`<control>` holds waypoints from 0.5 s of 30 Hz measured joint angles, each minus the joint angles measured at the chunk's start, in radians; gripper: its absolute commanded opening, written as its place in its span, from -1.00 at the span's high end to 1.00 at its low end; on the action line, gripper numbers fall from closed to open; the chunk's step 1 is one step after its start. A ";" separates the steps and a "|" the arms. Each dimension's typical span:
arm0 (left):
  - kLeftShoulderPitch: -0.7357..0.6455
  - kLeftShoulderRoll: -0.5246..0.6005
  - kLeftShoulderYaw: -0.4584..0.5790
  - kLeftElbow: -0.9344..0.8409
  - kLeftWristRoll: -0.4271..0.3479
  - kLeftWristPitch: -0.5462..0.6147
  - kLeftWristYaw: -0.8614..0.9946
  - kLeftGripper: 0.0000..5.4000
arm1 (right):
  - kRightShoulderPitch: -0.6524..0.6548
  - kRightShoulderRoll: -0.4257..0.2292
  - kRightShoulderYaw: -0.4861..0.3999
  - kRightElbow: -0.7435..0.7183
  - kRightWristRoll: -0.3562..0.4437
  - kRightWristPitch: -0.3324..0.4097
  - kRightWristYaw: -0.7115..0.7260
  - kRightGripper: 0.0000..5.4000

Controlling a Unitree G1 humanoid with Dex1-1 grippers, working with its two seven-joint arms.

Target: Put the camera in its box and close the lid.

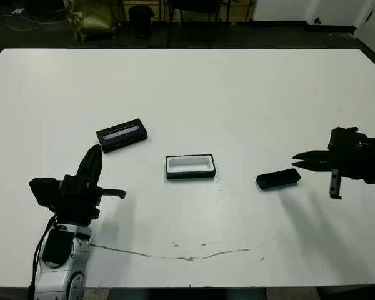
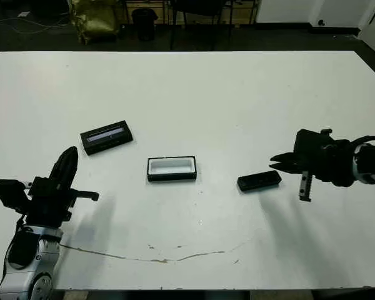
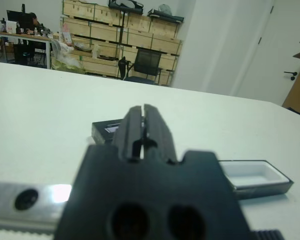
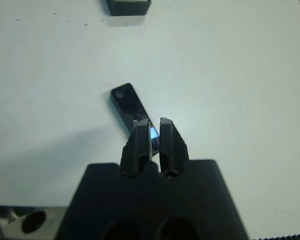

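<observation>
- White table [image 1: 194, 94] fills the head views, with a thin dark scratch [image 1: 187, 256] running across it near the robot's edge
- Black box [image 1: 190, 167] sits near the table's middle, open side up, its white lining showing and nothing inside it
- Lid [image 1: 121, 134] lies flat to the left of the box and a little farther from the robot, well apart from it, pale grey stripe facing up
- Camera [image 1: 278, 179] lies flat on the table to the right of the box, clearly separate from it, its long side running roughly left to right
- Right gripper [image 1: 298, 159] hovers just to the right of the camera, fingers pointing toward it; the tips are pressed nearly together and grasp nothing
- Seen from the right wrist, the two black fingers [image 4: 170, 142] stand with only a slim gap between them, and the camera's [image 4: 132, 108] near end with its bluish shine peeks out just beyond their tips; whether the tips touch it cannot be told
- Left gripper [image 1: 95, 152] stands near the table's left front corner, fingers raised and aimed toward the lid, clenched with nothing held
- From the left wrist, its fingers [image 3: 157, 130] rise side by side with a hairline slit between; beyond them show the lid [image 3: 106, 130] and the box [image 3: 255, 177] with its white lining
- Wooden crates, a dark chair and a person at a desk show past the far edge in the left wrist view
</observation>
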 measured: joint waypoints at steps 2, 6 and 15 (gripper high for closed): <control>0.000 0.000 0.000 0.000 0.000 0.000 0.000 0.99 | -0.021 -0.027 0.013 -0.028 -0.006 0.055 0.030 1.00; 0.000 0.000 0.000 0.009 -0.001 -0.008 -0.001 0.99 | -0.054 -0.046 0.032 -0.031 -0.006 0.090 0.082 1.00; 0.000 0.000 -0.001 0.021 -0.007 -0.020 -0.003 0.99 | -0.084 -0.047 0.074 0.032 -0.014 0.085 0.159 1.00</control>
